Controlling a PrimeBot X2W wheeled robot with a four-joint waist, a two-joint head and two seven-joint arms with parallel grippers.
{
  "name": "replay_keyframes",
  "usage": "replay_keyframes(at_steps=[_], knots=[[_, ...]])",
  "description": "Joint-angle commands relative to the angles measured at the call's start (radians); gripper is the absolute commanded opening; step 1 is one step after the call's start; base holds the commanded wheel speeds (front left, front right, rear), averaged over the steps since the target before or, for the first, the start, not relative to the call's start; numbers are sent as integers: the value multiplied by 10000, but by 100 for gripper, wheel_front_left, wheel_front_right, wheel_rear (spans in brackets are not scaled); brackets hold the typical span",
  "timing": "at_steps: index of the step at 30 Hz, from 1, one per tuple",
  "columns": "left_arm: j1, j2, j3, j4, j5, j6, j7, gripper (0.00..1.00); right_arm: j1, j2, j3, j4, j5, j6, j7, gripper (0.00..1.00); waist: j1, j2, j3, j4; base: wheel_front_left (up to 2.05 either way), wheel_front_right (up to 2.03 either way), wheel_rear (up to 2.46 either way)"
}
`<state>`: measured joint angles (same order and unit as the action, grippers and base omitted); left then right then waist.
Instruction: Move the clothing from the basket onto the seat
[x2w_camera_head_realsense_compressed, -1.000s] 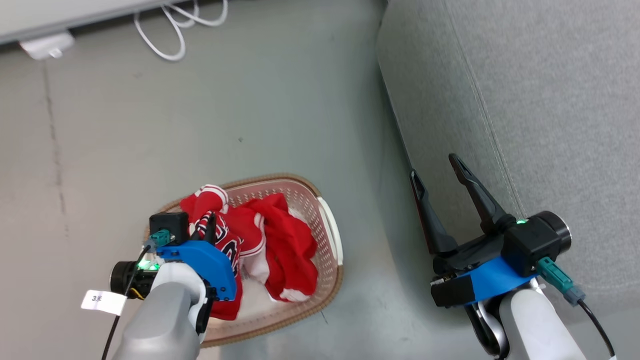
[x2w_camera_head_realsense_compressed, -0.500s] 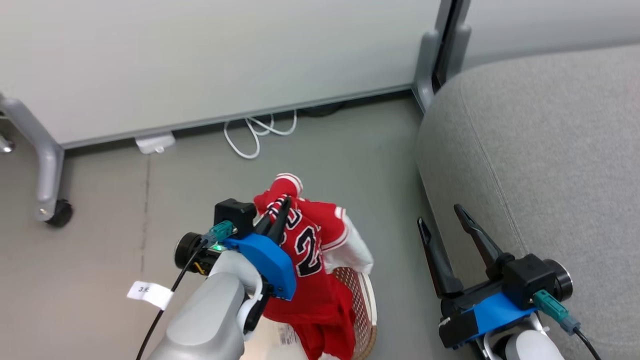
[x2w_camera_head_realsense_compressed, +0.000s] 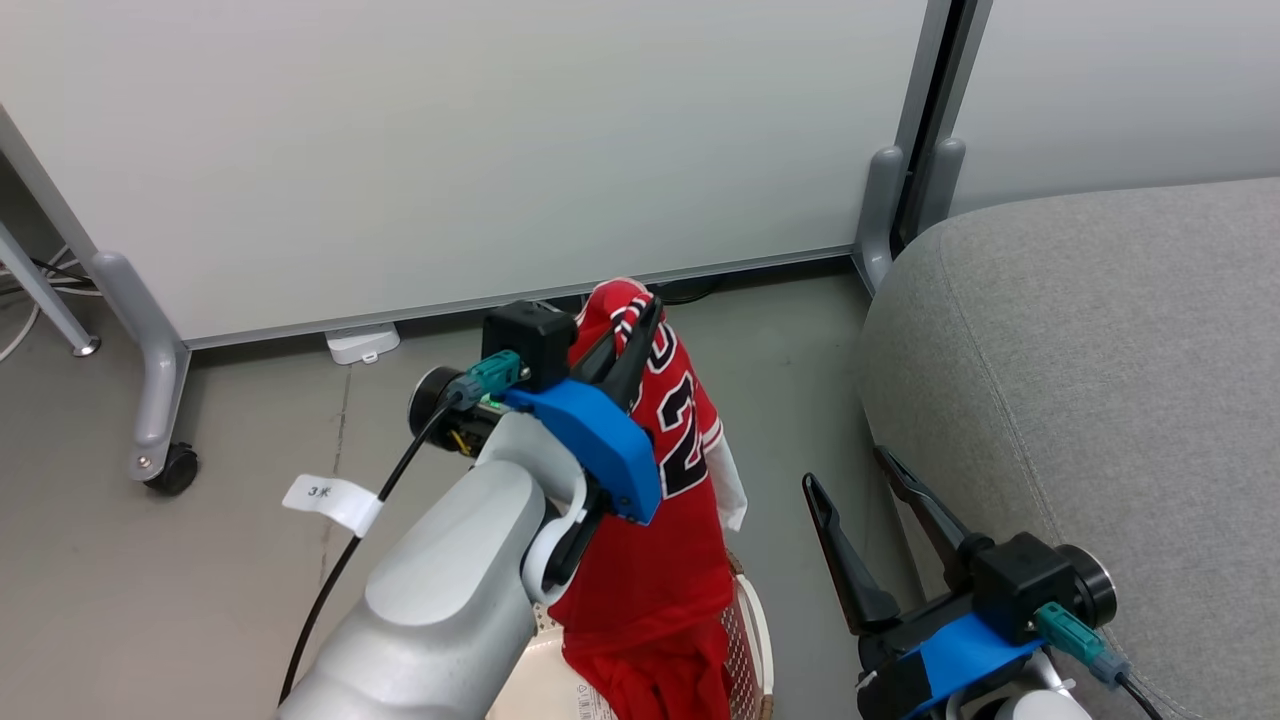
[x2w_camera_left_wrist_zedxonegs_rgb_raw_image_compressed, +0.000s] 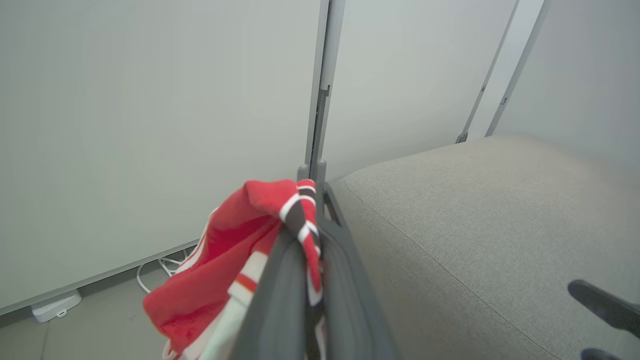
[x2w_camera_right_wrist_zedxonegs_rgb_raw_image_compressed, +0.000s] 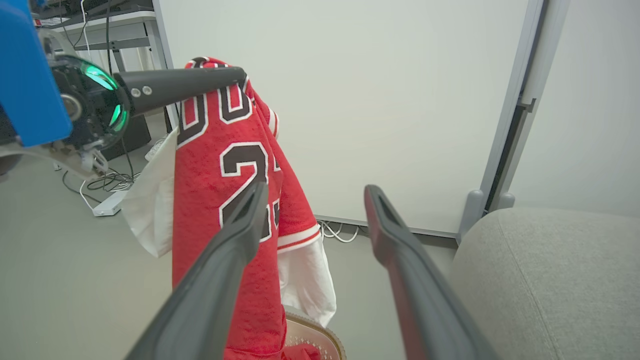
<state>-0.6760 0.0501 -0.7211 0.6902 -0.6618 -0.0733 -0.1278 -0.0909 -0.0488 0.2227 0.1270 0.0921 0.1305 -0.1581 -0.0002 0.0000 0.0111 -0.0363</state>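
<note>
**A:** While my left gripper (x2w_camera_head_realsense_compressed: 645, 312) sits up in front of the white partition (x2w_camera_head_realsense_compressed: 450, 150), its two fingers are pinched tight on the jersey (x2w_camera_head_realsense_compressed: 672, 470). They grip a striped red-white-black edge (collar or armhole, can't tell which).

**B:** Where's the jersey relative to the basket?

**A:** It hangs straight down from my fingers. The black numerals with white outlines face toward my other arm. Its lower end drops to the basket (x2w_camera_head_realsense_compressed: 742, 640), which sits on the grey floor (x2w_camera_head_realsense_compressed: 250, 560) at the bottom edge of the head view. Red cloth is bunched at the basket's rim. Jersey tail or a second garment, can't tell. A white flap (x2w_camera_head_realsense_compressed: 725, 480) hangs at the jersey's right side.

**B:** Right claw?

**A:** My right gripper (x2w_camera_head_realsense_compressed: 848, 468) is spread wide with nothing between the fingers. It's low on the right with its fingers pointing up the head view, just beside the front edge of the seat (x2w_camera_head_realsense_compressed: 1100, 380).

**B:** Seat versus jersey?

**A:** The seat is the big grey cushion on the right. The jersey hangs apart from it, to its left, over the basket and floor.

**B:** Anything else, quick?

**A:** A white power strip (x2w_camera_head_realsense_compressed: 362, 343) lies at the partition's foot. There's a caster wheel (x2w_camera_head_realsense_compressed: 172, 468) on the left and a paper tag (x2w_camera_head_realsense_compressed: 330, 497) on my left arm's cable (x2w_camera_head_realsense_compressed: 400, 470).
</note>
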Motion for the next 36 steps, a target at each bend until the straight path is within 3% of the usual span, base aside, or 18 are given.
replay_keyframes(at_steps=[1, 10, 20, 36], knots=[[-209, 7, -105, -107, -121, 76, 42, 0, 96, -28, 32, -40, 40, 5, 42, 100, 2, 0, -6, -4, 0, 0, 0], [-962, 8, -854, -381, -707, 394, -18, 0, 10, -28, 183, -17, 100, 5, 233, 100, 2, 0, -56, 23, 0, 0, 0], [-1172, 8, -1427, -199, -1200, 461, -193, 0, -506, -28, 508, 468, 157, 5, 943, 100, 2, 0, -15, 29, 0, 0, 0], [-1476, 8, -2316, -33, -1760, 199, -304, 0, -3046, -27, 1419, 3361, 743, 5, 1692, 100, 2, 0, 105, 278, 0, 0, 0]])
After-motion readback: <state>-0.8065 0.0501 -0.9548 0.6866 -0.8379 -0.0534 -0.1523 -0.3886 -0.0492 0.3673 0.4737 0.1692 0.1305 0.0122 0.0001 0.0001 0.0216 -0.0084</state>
